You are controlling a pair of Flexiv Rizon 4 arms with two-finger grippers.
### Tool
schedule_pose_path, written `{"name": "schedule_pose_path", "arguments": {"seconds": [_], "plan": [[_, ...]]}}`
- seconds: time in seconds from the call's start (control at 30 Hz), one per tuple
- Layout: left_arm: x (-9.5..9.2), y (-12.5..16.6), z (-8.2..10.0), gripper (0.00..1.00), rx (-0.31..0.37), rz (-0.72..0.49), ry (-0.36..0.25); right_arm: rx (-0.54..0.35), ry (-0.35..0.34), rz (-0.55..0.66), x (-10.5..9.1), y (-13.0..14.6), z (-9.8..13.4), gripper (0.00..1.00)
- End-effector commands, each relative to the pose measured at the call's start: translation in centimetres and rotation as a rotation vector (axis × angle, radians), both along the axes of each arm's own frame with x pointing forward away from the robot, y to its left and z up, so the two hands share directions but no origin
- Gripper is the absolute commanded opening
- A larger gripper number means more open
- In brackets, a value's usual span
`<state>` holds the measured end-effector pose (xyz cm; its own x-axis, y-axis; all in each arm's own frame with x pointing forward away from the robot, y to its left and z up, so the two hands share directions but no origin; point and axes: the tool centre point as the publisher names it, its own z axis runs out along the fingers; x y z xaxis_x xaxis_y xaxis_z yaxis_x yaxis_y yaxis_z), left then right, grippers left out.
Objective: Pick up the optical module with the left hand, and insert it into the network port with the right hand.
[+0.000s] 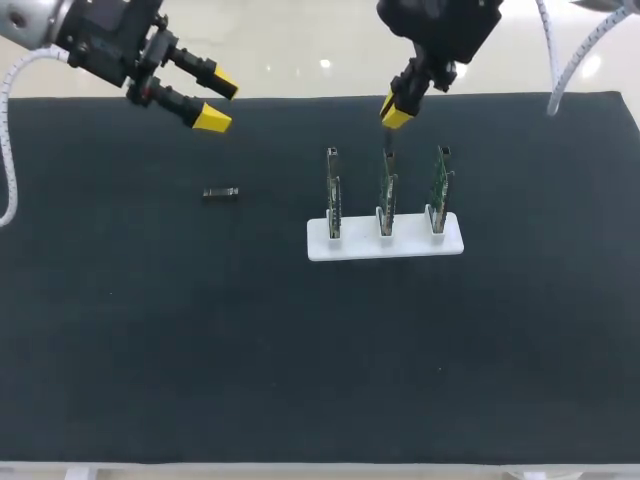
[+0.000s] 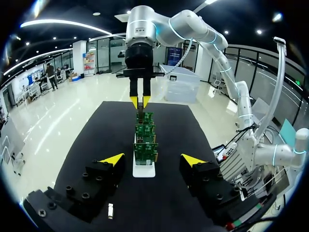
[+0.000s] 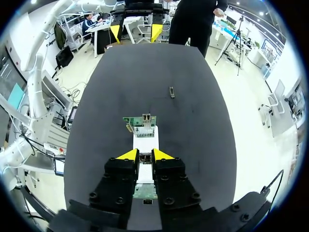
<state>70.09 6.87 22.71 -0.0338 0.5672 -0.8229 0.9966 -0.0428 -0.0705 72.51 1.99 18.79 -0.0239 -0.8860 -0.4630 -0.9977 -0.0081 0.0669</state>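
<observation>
A small metal optical module [image 1: 220, 193] lies on the black mat, left of the board stand; in the left wrist view the same module [image 2: 110, 211] sits under and a little beside my left gripper. My left gripper [image 1: 218, 104] hangs open above the mat's far left, holding nothing. My right gripper [image 1: 395, 112] is shut on a second optical module [image 3: 144, 157], which points down just over the middle circuit board [image 1: 386, 190]. The left wrist view shows the right gripper [image 2: 140, 101] over the row of boards [image 2: 145, 145].
Three green circuit boards stand upright in a white holder [image 1: 385, 245] right of centre: the left board [image 1: 333, 185], the middle one and the right board [image 1: 440, 180]. The black mat [image 1: 200, 340] covers the table out to its edges.
</observation>
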Motion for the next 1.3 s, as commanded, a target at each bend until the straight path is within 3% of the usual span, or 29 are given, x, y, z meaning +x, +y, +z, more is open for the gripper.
{"name": "schedule_pose_path", "arguments": {"seconds": [0.03,1.3], "plan": [[0.08,-0.05,0.01,1.0,0.003,-0.001,0.001,0.008,-0.002,0.0,-0.02,-0.07,-0.27,0.0],[0.08,-0.05,0.01,1.0,0.003,-0.001,0.001,0.019,0.002,0.002,0.18,-0.31,-0.58,0.0]]}}
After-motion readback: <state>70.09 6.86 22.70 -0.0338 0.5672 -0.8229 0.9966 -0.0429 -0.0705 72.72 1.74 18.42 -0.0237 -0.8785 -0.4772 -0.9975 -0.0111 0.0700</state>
